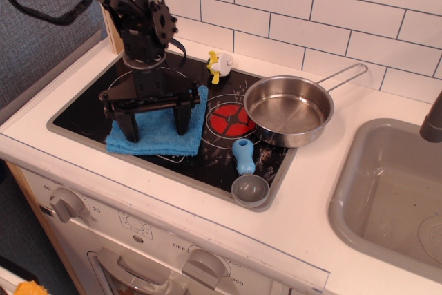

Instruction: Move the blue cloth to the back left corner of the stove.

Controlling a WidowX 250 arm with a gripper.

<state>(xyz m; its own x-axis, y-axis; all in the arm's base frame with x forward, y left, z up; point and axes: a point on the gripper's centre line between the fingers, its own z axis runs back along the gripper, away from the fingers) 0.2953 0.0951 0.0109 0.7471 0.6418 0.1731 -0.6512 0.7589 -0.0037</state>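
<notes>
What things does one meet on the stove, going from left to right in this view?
blue cloth under the gripper → yellow-white toy → blue-handled scoop → steel pan

pan (289, 110): steel, empty, upright; long handle runs up-right twd tile wall
scoop (246, 170): just in front of pan, slightly left; blue handle pts back twd pan, grey bowl nearest viewer
yellow/white toy (219, 65): left of pan & behind it, close to wall; too small to tell what it is
sink (387, 198): grey basin, right of pan, apart from it
dark faucet bit (432, 121): far right of pan, cut by edge
tile wall (311, 18): white, behind pan
surface (311, 205): white, round the pan's area
knobs (65, 202): grey, on front panel, below & left of pan
</notes>
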